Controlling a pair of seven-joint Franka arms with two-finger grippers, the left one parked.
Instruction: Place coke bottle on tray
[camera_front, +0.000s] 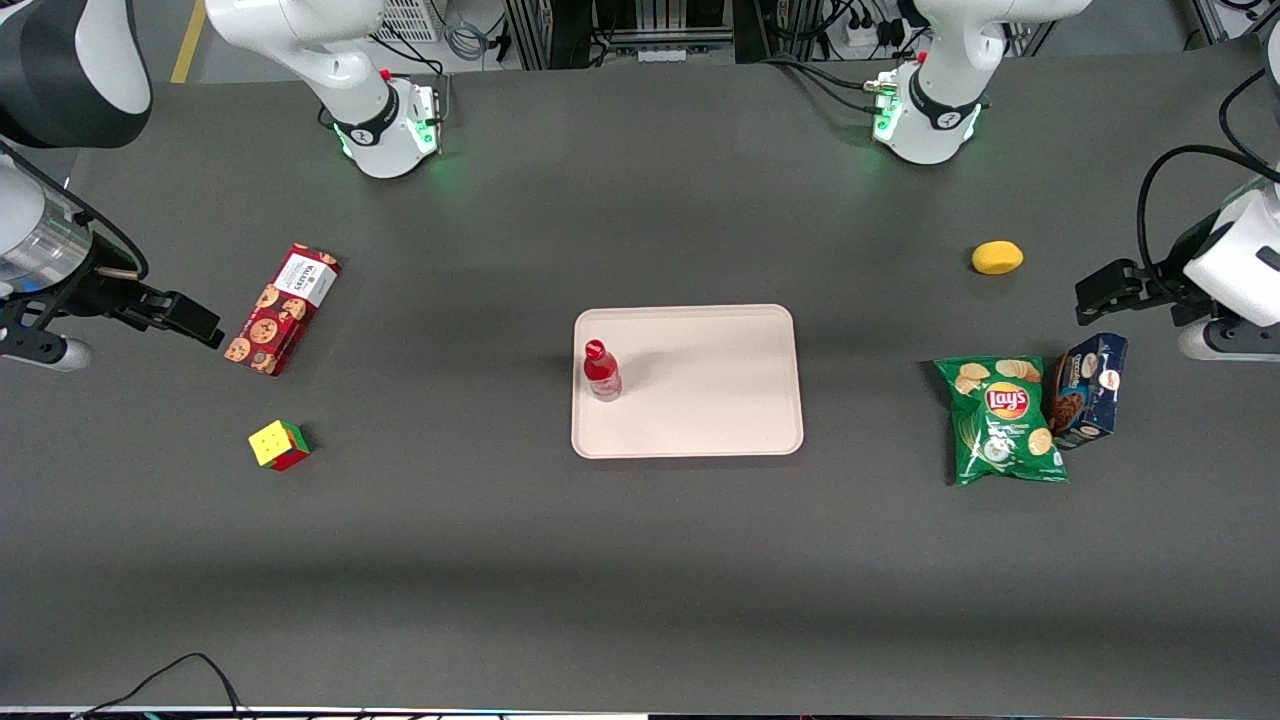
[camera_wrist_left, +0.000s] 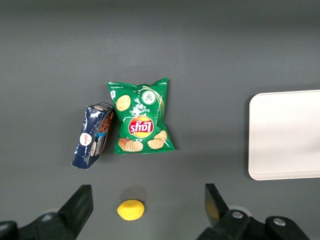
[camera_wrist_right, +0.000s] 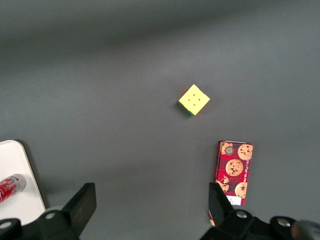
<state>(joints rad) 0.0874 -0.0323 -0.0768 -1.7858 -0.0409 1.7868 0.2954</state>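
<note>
Placement is judged done, since the coke bottle (camera_front: 602, 370) is seen upright inside the tray (camera_front: 720, 400) near its rim at frame centre, while the gripper (camera_front: 205, 325), its fingers (camera_wrist_right: 82, 205) spread open and empty, is held at the left edge above the bench (camera_front: 640, 560).

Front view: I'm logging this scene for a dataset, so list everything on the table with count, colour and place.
tray: one, pale pinkish-beige, middle of the table.
coke bottle: one, red, upright on the tray.
cookie box: one, red, toward the working arm's end.
puzzle cube: one, yellow, red and green, nearer the front camera than the cookie box.
chip bag: one, green, toward the parked arm's end.
blue box: one, dark blue, beside the chip bag.
lemon: one, yellow, farther from the front camera than the chip bag.
</note>
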